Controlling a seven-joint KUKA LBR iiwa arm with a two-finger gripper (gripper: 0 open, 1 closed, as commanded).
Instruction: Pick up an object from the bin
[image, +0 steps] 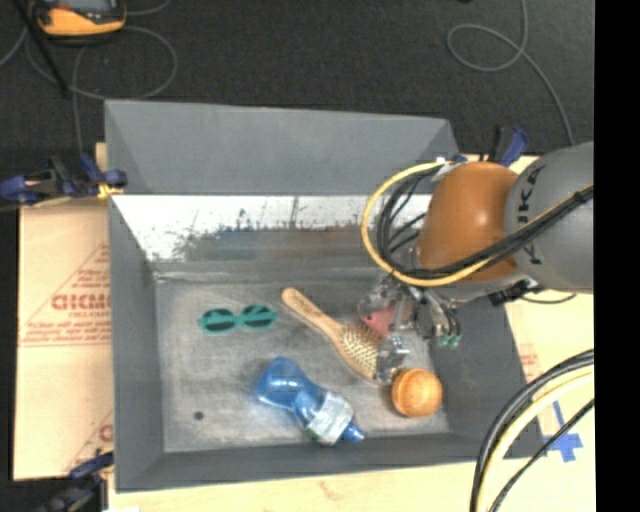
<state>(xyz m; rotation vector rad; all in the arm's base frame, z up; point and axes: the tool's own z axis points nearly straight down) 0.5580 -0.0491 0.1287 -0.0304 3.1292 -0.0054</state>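
bin (135, 330): grey metal, few loose things. hand (393, 348): poised at the bristle head of the wooden hairbrush (332, 328), centre-right; its opening cannot be told. orange ball (415, 392): just beside. step judged: approach; a closing grasp is called for next.

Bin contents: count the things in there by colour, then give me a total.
teal glasses: 1
wooden hairbrush: 1
blue thing: 1
orange ball: 1
pink thing, partly hidden: 1
Total: 5
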